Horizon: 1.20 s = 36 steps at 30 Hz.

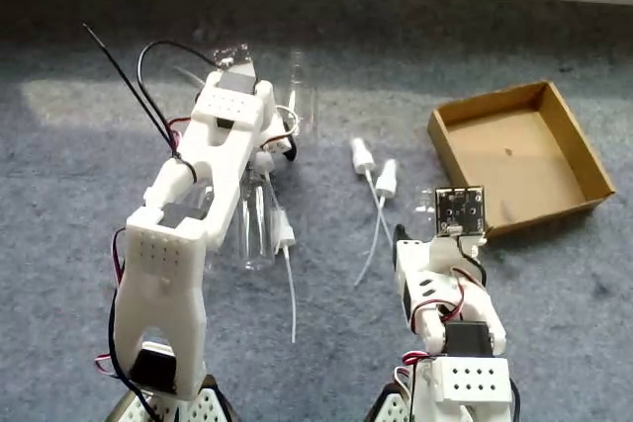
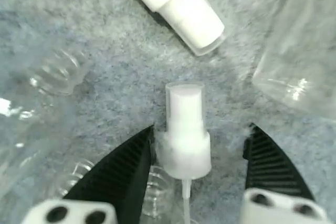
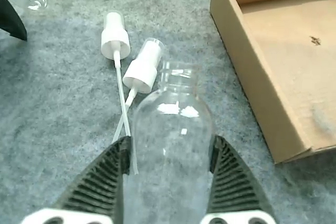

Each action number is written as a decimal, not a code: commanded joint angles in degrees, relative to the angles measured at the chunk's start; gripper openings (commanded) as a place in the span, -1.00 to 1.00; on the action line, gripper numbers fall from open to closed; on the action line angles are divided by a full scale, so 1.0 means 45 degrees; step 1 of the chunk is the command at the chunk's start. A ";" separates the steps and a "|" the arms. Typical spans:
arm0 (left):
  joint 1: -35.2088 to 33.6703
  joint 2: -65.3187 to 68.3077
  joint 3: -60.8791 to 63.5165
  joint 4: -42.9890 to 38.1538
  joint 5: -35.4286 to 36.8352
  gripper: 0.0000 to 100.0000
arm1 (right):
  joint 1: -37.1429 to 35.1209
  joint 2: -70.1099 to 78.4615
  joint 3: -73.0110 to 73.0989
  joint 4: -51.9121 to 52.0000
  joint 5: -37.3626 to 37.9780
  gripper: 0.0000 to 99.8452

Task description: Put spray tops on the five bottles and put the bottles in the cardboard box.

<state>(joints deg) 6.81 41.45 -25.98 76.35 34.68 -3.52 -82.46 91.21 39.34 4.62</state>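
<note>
The left claw point(image 2: 200, 130) is standing wide open astride one top point(image 2: 185, 114) that is resting on the carpet point(image 2: 121, 61), with clear bottles point(image 2: 52, 72) lying close around it. The right claw point(image 3: 170, 148) is clamping an uncapped bottle point(image 3: 176, 100) by its body. The bottle's open neck is pointing toward two loose tops point(image 3: 115, 38), which are lying near the box point(image 3: 244, 72).

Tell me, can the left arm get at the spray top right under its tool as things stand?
Probably yes. The left tool is open with the spray top lying between its fingers, and nothing lies over it, though a clear bottle lies close beside.
</note>
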 commanded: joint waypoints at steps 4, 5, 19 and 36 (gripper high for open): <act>-0.0244 -0.0068 -0.1045 0.0078 0.0156 -0.51 | 0.0127 0.0029 -0.0010 -0.0088 0.0039 -0.94; -0.0264 -0.0068 -0.1045 0.0078 0.0156 -0.51 | 0.0127 0.0029 -0.0010 -0.0088 0.0039 -0.94; -0.0244 -0.0049 -0.0987 -0.0371 0.0098 -0.93 | 0.0127 0.0029 -0.0010 -0.0088 0.0039 -0.94; -0.0186 -0.0186 -0.5538 0.2520 0.0039 -0.93 | 0.0127 0.0010 0.0010 -0.0147 0.0039 -0.94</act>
<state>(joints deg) 6.46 42.33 -40.31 82.33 34.68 -3.52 -82.46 91.21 39.25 4.62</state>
